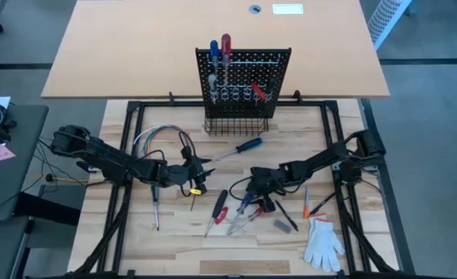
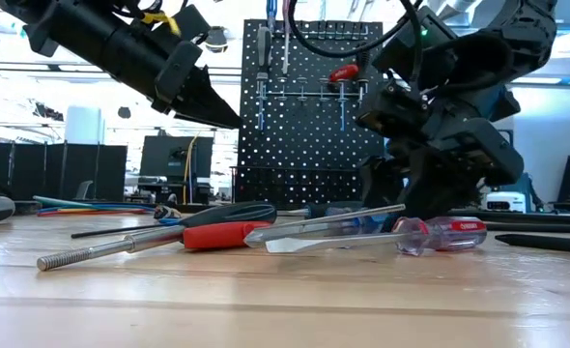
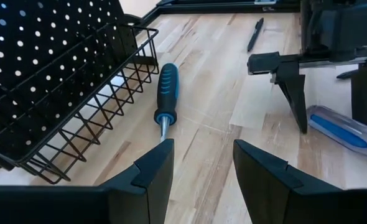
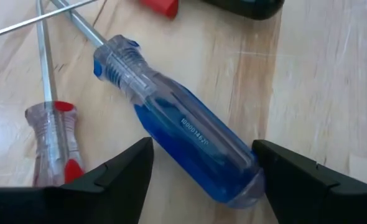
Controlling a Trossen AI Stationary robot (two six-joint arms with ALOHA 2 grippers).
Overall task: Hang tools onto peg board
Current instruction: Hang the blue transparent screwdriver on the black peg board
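Over the pale wooden tabletop (image 1: 174, 240), both claws gape empty; the peg board (image 1: 242, 85) stands at twelve o'clock.

A clear blue-handled screwdriver (image 4: 183, 134) lies on the desk (image 4: 320, 68) between the right gripper's (image 4: 202, 171) spread fingers (image 4: 118, 171); a clear red-handled one (image 4: 56, 140) lies beside it.

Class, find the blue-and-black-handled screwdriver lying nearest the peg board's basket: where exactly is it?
In the high view the blue-and-black screwdriver lies on the table just in front of the wire basket, right of centre, its shaft pointing toward the left gripper.
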